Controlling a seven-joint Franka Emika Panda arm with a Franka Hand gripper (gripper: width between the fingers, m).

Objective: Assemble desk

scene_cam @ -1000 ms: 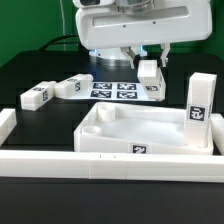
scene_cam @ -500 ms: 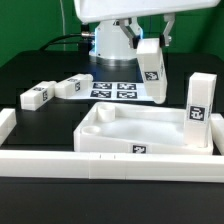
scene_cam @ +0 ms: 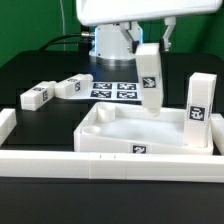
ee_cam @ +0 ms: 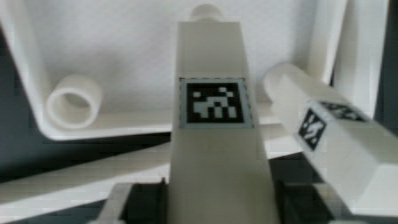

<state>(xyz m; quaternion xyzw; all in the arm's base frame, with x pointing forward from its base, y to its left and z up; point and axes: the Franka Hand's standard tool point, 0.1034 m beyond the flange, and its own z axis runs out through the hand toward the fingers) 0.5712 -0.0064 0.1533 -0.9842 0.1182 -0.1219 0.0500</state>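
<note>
- Desk tabletop [scene_cam: 140,135] lies low in the frame's middle.
- The hand [scene_cam: 148,44] is clamped on a leg [scene_cam: 150,82].
- That leg has moved up and is held over the tabletop.

You are looking along a white leg block [ee_cam: 214,60] that the gripper [ee_cam: 210,195] is clamping, one of its fingers [ee_cam: 128,198] pressing on each side of the block's near end. A black-and-white tag [ee_cam: 214,101] is facing you from partway along the block, and a small rounded peg [ee_cam: 205,12] is showing at its far tip. Beyond the block the tabletop [ee_cam: 125,45] is lying with its raised rim running around it, and a round socket [ee_cam: 75,103] is sitting in one corner. A second leg block [ee_cam: 329,120] with its own tag is slanting just beside the held one. The dark table [ee_cam: 45,175] is showing outside the rim.
</note>
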